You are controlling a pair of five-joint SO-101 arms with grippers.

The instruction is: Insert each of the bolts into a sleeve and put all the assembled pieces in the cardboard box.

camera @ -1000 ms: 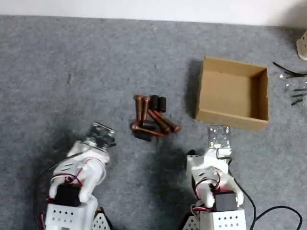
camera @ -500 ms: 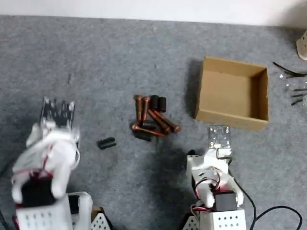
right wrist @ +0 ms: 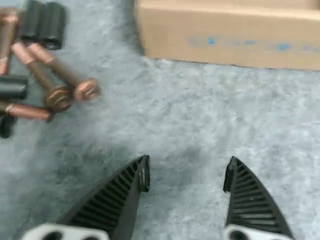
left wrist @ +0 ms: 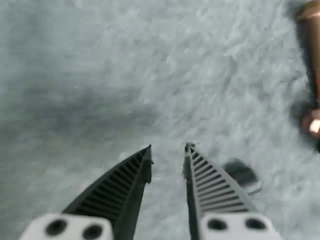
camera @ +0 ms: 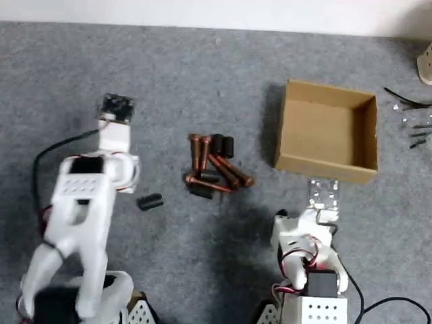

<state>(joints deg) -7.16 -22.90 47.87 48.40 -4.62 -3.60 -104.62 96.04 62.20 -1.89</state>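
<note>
left claw (left wrist: 168, 147) barely parted, empty: widen, then straddle the short black cylindrical sleeve (left wrist: 241, 173) just beside it; right claw (right wrist: 188, 160) spread wide.

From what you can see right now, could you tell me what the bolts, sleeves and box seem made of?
Bolts: metal, probably copper-plated, judging by the shiny reddish-brown sheen.
Sleeves: dull black, likely plastic or rubber; the look leaves it open.
Box: plain brown cardboard, matte, with thin walls.
</note>
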